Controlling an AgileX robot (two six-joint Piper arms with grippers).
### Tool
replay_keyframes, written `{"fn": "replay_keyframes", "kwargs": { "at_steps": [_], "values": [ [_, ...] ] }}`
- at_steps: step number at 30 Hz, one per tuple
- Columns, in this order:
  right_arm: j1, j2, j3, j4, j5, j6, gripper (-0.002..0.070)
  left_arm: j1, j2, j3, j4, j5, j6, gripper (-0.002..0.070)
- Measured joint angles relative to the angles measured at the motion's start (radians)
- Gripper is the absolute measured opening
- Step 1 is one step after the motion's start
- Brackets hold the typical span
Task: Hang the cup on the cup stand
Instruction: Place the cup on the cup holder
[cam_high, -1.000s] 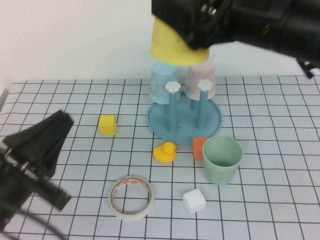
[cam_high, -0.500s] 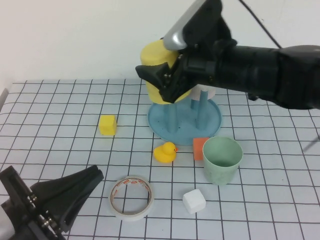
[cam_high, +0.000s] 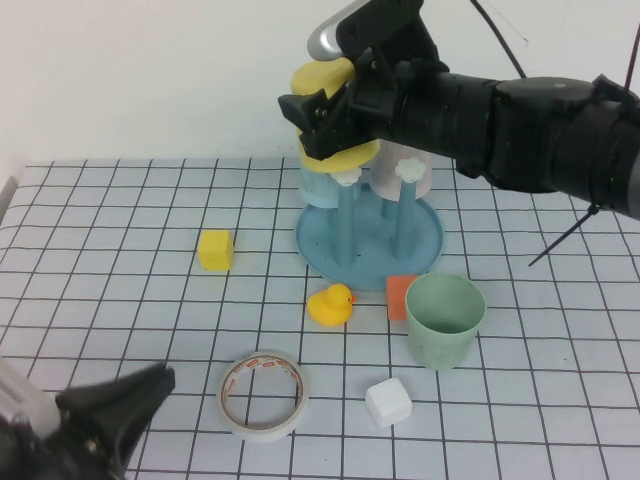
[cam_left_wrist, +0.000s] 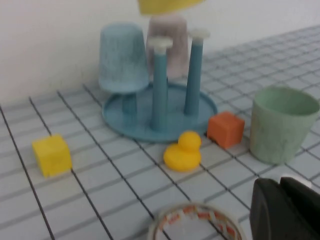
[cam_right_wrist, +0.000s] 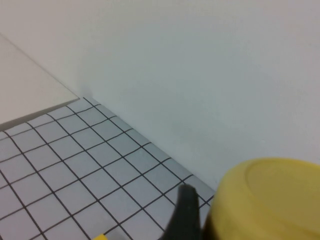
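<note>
Right gripper (cam_high: 335, 115): clamped on the cup (cam_high: 332, 112), held upside down above the stand's (cam_high: 368, 245) front-left post (blue and pink cups hang just behind).
Stand: directly under the gripper.
Left gripper (cam_high: 110, 415): low, well apart from the stand; fully shut.
</note>
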Motion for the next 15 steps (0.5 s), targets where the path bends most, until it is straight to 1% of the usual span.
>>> {"fn": "replay_keyframes", "kwargs": {
  "at_steps": [4,9,12,15],
  "values": [
    [0.0,0.002,0.0,0.005,-0.004,0.016,0.0585,0.0,-0.045,0.056,0.0,0.007,-0.011,0.0],
    [0.0,0.002,0.0,0.005,-0.004,0.027,0.0585,0.0,-0.192,0.134,-0.045,0.036,-0.011,0.0],
    [0.0,0.002,0.0,0.005,-0.005,0.027,0.0585,0.0,-0.308,0.151,-0.1,0.121,-0.011,0.0],
    [0.0,0.002,0.0,0.005,-0.007,0.027,0.0585,0.0,-0.429,0.153,-0.12,0.233,-0.011,0.0]
  ]
}}
